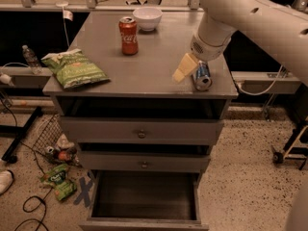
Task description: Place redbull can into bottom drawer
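Gripper: the white robot arm's tan-tipped gripper (186, 68) is low over the right near part of the cabinet top, reaching in from the far right.
Claw state: cannot tell whether it is spread or pressed together; its tan tip sits just left of the can.
Redbull can: the slim blue-and-silver metal can (202, 75) lies on its side near the right near corner of the top, silver end facing the near edge.
Bottom drawer: the wide, deep grey drawer (144, 223) is pulled out at the foot of the cabinet, with a dark inside.
Cabinet top: the flat grey surface (149, 57) carries all the table items.
Red Coca-Cola can (128, 35): upright, far centre.
White round bowl (147, 18): just beyond it, at the far edge.
Green crisp bag (74, 69): lying flat at the left near side.
Upper drawers: two shallower grey drawers with round knobs (141, 134), slightly pulled out.
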Motion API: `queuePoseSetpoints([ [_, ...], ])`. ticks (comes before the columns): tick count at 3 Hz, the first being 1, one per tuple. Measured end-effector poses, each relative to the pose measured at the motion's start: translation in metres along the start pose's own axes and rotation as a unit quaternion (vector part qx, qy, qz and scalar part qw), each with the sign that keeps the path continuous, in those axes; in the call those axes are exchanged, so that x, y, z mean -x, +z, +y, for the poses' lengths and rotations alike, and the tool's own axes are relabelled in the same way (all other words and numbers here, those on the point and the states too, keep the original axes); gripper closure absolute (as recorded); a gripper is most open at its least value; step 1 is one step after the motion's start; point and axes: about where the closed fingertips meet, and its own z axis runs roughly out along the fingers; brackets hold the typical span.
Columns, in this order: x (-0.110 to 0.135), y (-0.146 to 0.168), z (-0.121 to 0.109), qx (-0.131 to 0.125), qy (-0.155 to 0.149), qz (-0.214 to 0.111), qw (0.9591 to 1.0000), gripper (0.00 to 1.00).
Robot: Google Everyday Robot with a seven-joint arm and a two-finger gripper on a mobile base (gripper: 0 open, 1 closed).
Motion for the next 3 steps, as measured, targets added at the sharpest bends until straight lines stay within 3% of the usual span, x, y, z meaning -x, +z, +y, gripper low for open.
queuePoseSetpoints([
  [1,-0.002,0.014,-0.008,0.004,0.016,0.010,0.9998,0.14],
  [2,0.000,0.020,-0.009,0.003,0.010,0.011,0.9999,0.38],
  [3,0.009,0.013,-0.001,0.011,-0.022,-0.001,0.9997,0.60],
])
